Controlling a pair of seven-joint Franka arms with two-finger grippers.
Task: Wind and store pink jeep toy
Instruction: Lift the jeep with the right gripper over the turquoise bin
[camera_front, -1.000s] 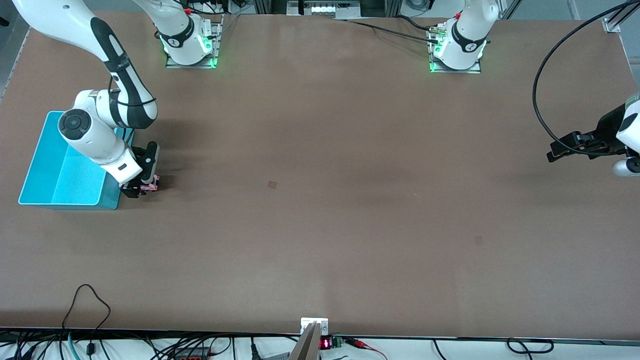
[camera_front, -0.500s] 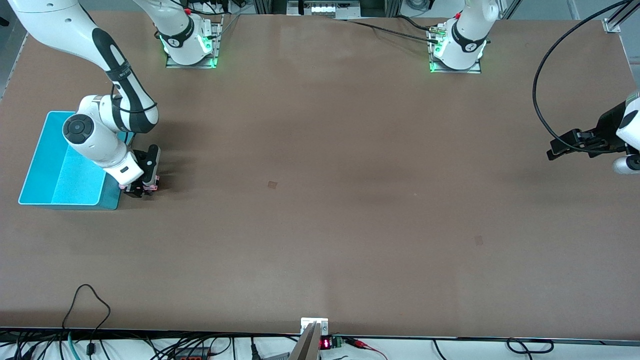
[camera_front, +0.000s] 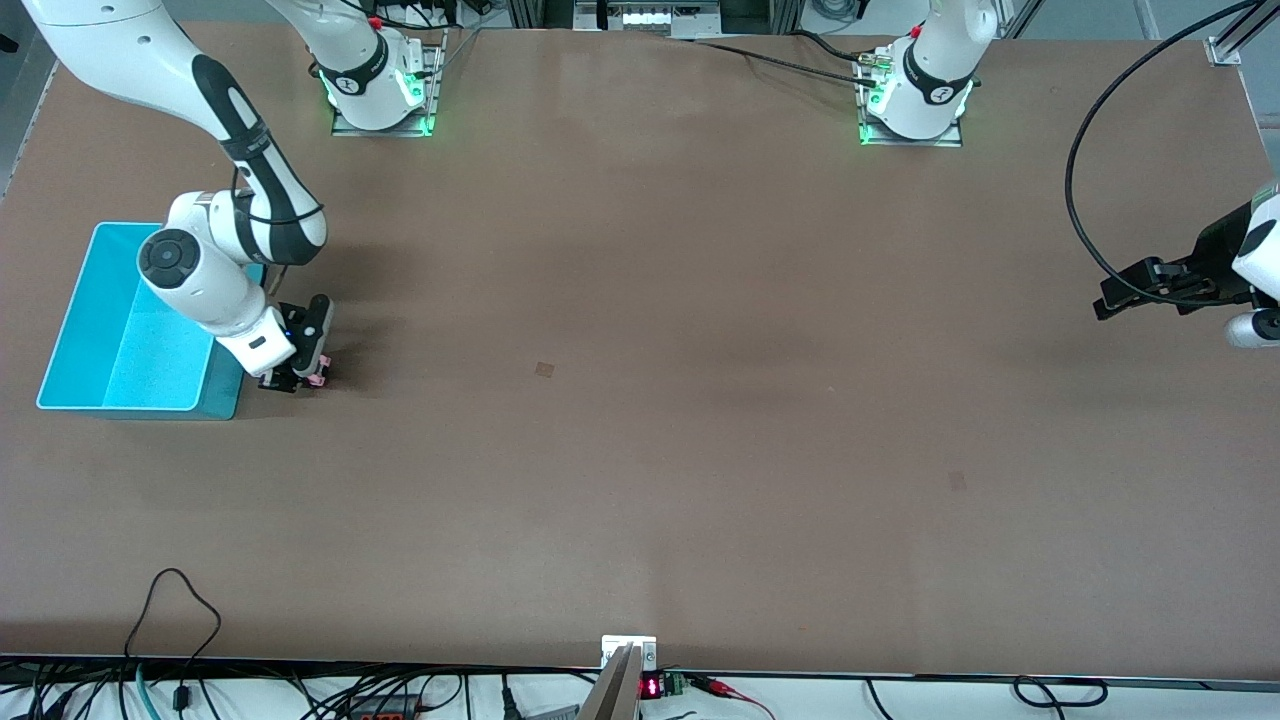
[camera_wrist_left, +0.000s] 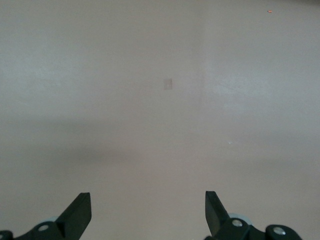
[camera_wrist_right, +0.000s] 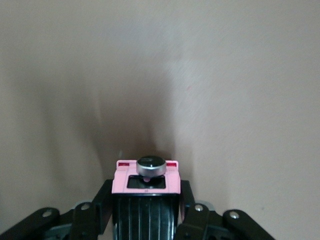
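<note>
Jeep (camera_front: 318, 374) clamped in right hand (camera_front: 300, 379), down on worktop (camera_front: 640, 400) just beside bin (camera_front: 70, 330), at right arm's end; seen from right wrist view, pink body (camera_wrist_right: 146, 180) pinched at both flanks by black fingers (camera_wrist_right: 100, 202), ribbed black roof toward wrist, spare wheel (camera_wrist_right: 151, 165) at its end. Judged step: grip taken for pull-back winding, storing not yet done. Risks from here: wheels skidding instead of turning if pressed too lightly onto smooth worktop, so spring left slack; too much downward force jamming axles or tipping toy out of a shallow grip; grip on narrow flanks slipping during drag, since toy is tiny against fingers; drag toward bin ending in a knock against its wall, bin standing so close. On release, wound toy likely to run off across open worktop unless lifted clear first; on lift, wheels may spin down in air. Left hand (camera_front: 1150, 290) open, hanging over worktop edge at left arm's end, waiting, well apart from toy; its wrist view shows only bare surface between 2 spread fingers (camera_wrist_left: 77, 215). Around: small dark mark (camera_front: 544, 369) near worktop middle, cables along front edge. Nothing standing between jeep and bin apart from bin's own wall, needing a lift over.
</note>
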